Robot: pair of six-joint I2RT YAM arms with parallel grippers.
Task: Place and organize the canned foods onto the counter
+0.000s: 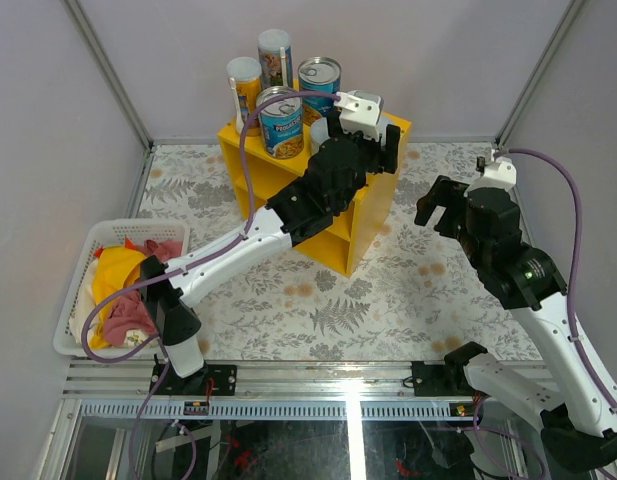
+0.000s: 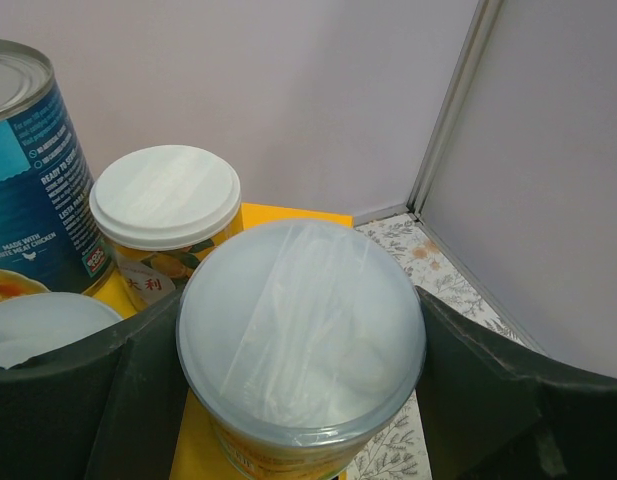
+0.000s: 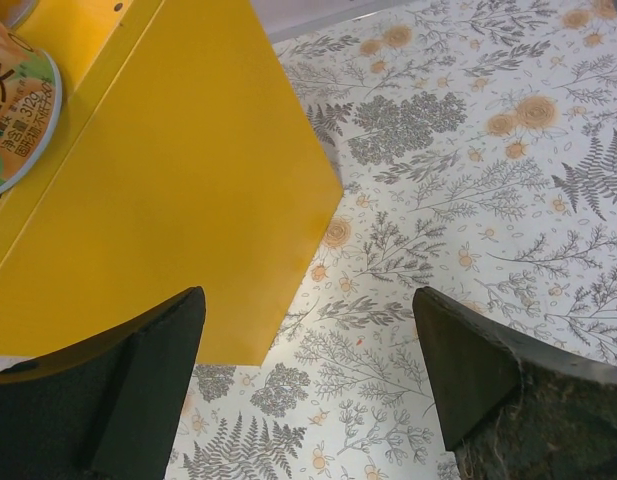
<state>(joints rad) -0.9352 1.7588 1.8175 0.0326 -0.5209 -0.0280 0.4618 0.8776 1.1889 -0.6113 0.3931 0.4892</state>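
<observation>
The yellow counter [image 1: 373,205] stands at the back middle of the table. On its top stand two blue-labelled cans [image 1: 281,122] [image 1: 319,78], a slim yellow tube with a white lid [image 1: 245,85] and a taller can [image 1: 275,55]. My left gripper [image 1: 360,140] reaches over the counter's right part. It is shut on a pale-lidded can [image 2: 300,330], whose base rests on the yellow top, with a finger [image 2: 488,390] pressed against each side. Beside it stand a white-lidded can [image 2: 165,200] and a blue-labelled can [image 2: 28,190]. My right gripper [image 1: 435,208] [image 3: 308,390] hangs open over the table right of the counter [image 3: 188,180], holding nothing.
A white laundry basket [image 1: 78,275] with yellow and red cloths sits at the table's left edge. Grey walls and a metal post close the back. A green and orange labelled can [image 3: 18,110] shows at the counter's edge in the right wrist view. Floral table cover [image 1: 408,300] lies in front.
</observation>
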